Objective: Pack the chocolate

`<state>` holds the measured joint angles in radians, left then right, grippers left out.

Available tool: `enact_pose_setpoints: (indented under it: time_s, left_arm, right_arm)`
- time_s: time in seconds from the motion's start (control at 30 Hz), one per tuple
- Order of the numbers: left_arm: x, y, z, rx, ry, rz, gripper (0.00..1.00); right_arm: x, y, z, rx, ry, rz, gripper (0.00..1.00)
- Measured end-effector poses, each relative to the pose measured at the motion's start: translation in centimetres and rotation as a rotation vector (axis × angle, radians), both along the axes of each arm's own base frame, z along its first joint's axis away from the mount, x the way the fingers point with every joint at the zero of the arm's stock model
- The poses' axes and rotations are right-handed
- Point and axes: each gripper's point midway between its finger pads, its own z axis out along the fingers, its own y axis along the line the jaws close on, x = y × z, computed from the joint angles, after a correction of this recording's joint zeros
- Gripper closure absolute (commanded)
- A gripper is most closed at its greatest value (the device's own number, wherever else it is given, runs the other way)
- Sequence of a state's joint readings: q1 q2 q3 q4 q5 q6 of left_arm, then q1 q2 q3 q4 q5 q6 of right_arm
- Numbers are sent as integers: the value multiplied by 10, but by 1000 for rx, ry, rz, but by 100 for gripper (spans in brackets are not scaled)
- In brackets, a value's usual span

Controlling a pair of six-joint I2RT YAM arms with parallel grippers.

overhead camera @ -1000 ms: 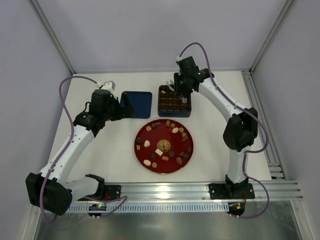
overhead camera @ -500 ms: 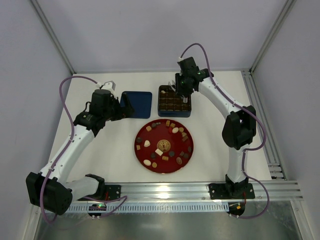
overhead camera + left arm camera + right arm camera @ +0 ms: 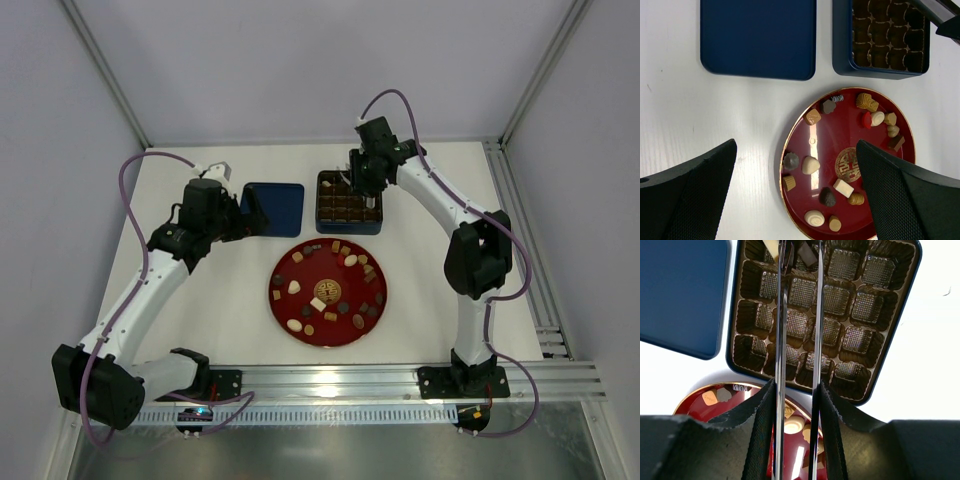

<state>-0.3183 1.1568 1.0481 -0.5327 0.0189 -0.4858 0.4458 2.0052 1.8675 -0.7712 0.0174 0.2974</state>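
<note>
Here, the right gripper [image 3: 802, 250] hangs over the tin [image 3: 867, 307] at the upper middle of the top view, with its two thin blades a narrow gap apart and parallel. In its wrist view a dark piece [image 3: 808, 254] of chocolate sits between the blade tips in a top-row cell, at the top centre of the frame. I cannot tell whether the blades grip it or merely flank it. A cream piece [image 3: 771, 246] shows at the top edge just left of the blades. Most of the chocolate [image 3: 810, 165] lies scattered on the red plate [image 3: 812, 142], below the tin at the centre of the top view. The left gripper [image 3: 796, 150] stands wide and holds nothing. Its fingers [image 3: 695, 195] fill the lower corners of its wrist view, across the plate's lower right part and the white table [image 3: 690, 115]. The blue lid [image 3: 757, 37] lies flat beside the tin, at the upper left of that view.
</note>
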Motion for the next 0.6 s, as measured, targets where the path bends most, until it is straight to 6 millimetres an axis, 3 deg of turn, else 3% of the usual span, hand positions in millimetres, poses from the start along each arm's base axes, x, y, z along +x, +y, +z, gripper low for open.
enact_pose_setpoints:
  time_s: [0.3, 0.4, 0.5, 0.6]
  left_arm:
    - [0, 0, 0, 0, 0, 0, 0]
    - [0, 0, 0, 0, 0, 0, 0]
    - [0, 0, 0, 0, 0, 0, 0]
    - [0, 0, 0, 0, 0, 0, 0]
  right_arm:
    - [-1, 0, 2, 1, 2, 1, 60]
    - [-7, -3, 12, 4, -4, 1, 60]
    - [-25, -9, 28, 23, -22, 6, 59]
    - [-57, -20, 51, 50, -43, 12, 60]
